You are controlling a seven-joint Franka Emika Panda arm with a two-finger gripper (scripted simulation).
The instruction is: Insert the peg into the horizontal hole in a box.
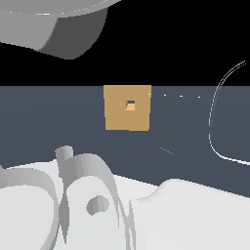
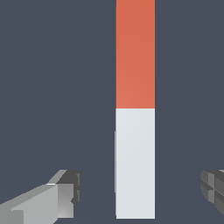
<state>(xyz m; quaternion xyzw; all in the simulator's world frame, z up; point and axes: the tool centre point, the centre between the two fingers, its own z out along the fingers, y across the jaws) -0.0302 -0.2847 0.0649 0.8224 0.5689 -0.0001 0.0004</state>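
In the wrist view the peg (image 2: 135, 87) lies on the dark grey floor as a long slim bar, one half orange-red and the other half white (image 2: 135, 162). My gripper (image 2: 140, 190) is open and above it. Its two fingers (image 2: 65, 194) stand wide apart on either side of the white half and do not touch it. In the exterior view the tan box (image 1: 128, 117) stands on the floor with its small square hole (image 1: 130, 105) in the middle of its face. The peg does not show in that view.
White arm links (image 1: 88, 205) fill the foreground of the exterior view. Another grey arm part (image 1: 53, 24) hangs at the top on the exterior view's left. A thin curved line (image 1: 213, 122) runs on the exterior view's right.
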